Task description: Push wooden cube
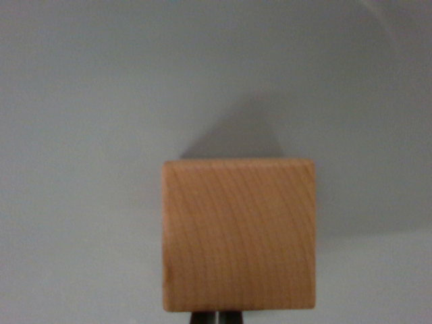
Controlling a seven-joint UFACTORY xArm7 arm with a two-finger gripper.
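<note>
The wrist view showed a wooden cube (239, 234) sitting on a plain, pale grey table (81, 135). No box, bowl or tray showed in the view, so nothing was inside anything. The cube rested right on the bare table.

The cube was in the lower middle part of the view, a little toward the wrist view's right. It filled a big part of the lower half. Its bottom edge came close to the bottom of the view.

The cube was light brown, like honey. Thin, darker lines of wood grain ran up and down its face in soft curves. The corners were a little rounded and the edges looked smooth. Only one flat face could be seen, and it looked square. The picture was a bit blurry, so small marks on the wood could not be made out.

A dark, soft shadow (236, 131) lay on the table just past the top edge of the cube. It was shaped like a hill with a point.

At the very bottom of the view, just under the cube, two small dark tips of the gripper (216, 317) peeked out. They stood close side by side with a thin light gap between them. The gripper was closed or nearly so, but so little of it showed that it could not be told if it touched the cube.
</note>
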